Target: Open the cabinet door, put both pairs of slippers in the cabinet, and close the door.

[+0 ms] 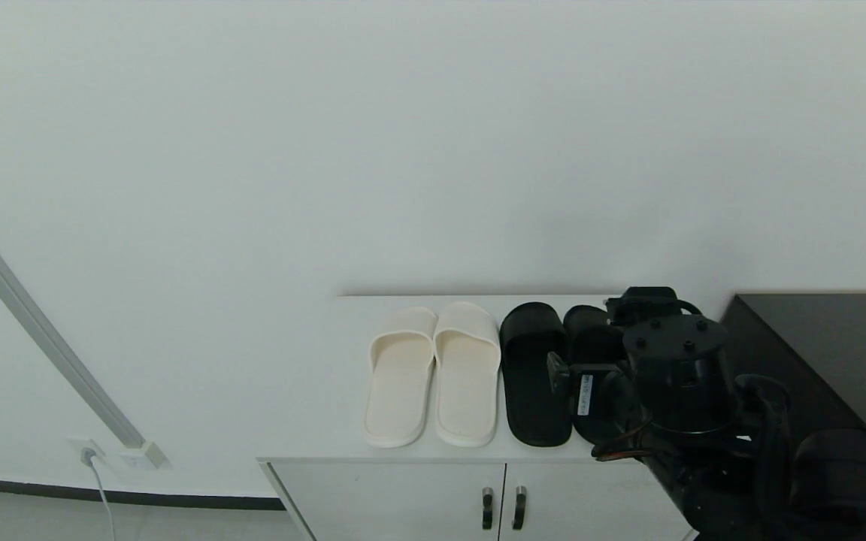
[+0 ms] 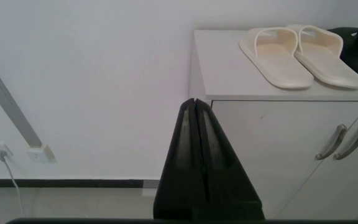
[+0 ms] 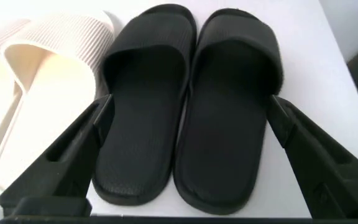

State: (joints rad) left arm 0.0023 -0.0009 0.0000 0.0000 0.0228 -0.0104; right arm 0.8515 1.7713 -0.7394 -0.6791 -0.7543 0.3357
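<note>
**A:** Both pairs sit side by side on the cabinet (image 1: 331, 398) top, with the white slippers (image 1: 433, 376) at nine o'clock of the black slippers (image 1: 534, 376).

**B:** The doors (image 1: 403, 500) are shut, their handles (image 1: 487, 508) meeting in the middle.

**A:** The right pincer (image 3: 190, 106) hangs over the black pair, fingers (image 3: 73, 149) spread wide, one at each outer side.

**B:** And the left pincer (image 2: 194, 112) is pressed together, gripping nothing, off toward the cabinet's eight o'clock.

The left end effector (image 2: 194, 109) pinched together, the right end effector (image 3: 188, 106) splayed wide, tilted only slightly downward.
</note>
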